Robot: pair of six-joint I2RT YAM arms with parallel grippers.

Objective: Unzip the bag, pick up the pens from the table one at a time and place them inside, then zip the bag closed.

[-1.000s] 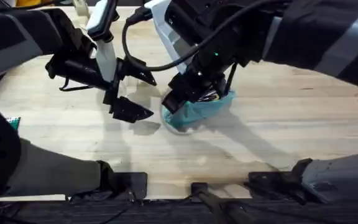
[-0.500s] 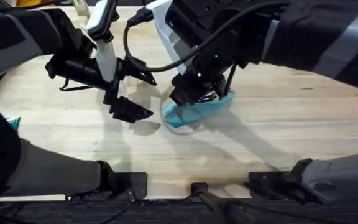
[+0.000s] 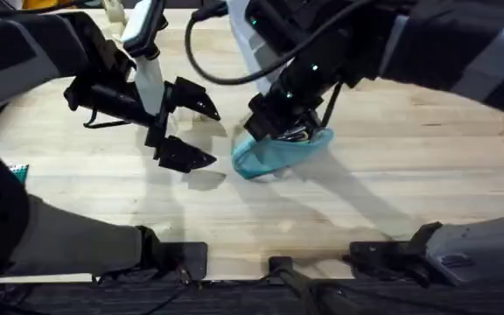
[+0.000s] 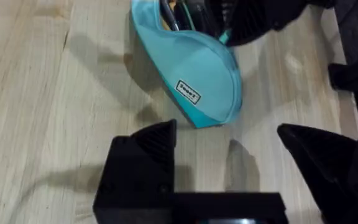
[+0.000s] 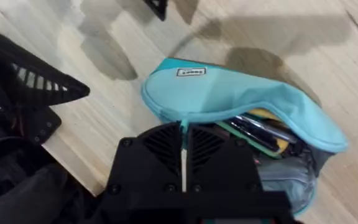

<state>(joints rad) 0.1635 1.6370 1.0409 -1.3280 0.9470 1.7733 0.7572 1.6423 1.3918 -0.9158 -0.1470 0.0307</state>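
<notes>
Bag [image 3: 274, 155] under right arm's jaws

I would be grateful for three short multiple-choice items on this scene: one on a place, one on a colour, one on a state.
1. Where does the bag lie?
A. on the table
B. lifted in the air
C. on a green mat

2. What colour is the bag?
A. red
B. teal-blue
C. black

3. How is the left gripper?
A. shut on the bag
B. shut on a pen
C. open, beside the bag

Answers: 1 A, it rests on the pale wood. 2 B, the fabric is teal. 3 C, its fingers stand apart.
</notes>
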